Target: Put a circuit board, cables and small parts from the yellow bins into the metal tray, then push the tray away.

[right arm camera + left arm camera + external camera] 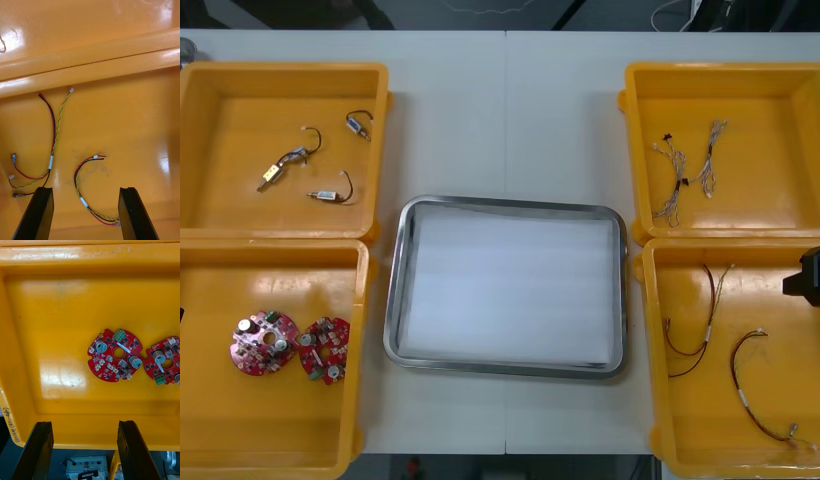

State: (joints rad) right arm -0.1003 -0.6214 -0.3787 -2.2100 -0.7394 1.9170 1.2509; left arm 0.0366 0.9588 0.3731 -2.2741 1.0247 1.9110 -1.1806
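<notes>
The metal tray (392,300) sits at the middle of the bench (500,120), white inside. The left pincer (85,423) hangs wide open by the near rim of the 8 o'clock bin (220,420), where two red circuit boards (262,342) lie side by side. The right pincer (85,191) gapes wide above the red and yellow cables (53,127) in the 4 o'clock bin (770,290).

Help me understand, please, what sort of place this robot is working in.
Probably an electronics kitting bench: four yellow bins sort stock by kind, round red circuit boards in one, red and yellow cables in another, flanking a metal tray. The left claw and right claw hang open at those two bins.
</notes>
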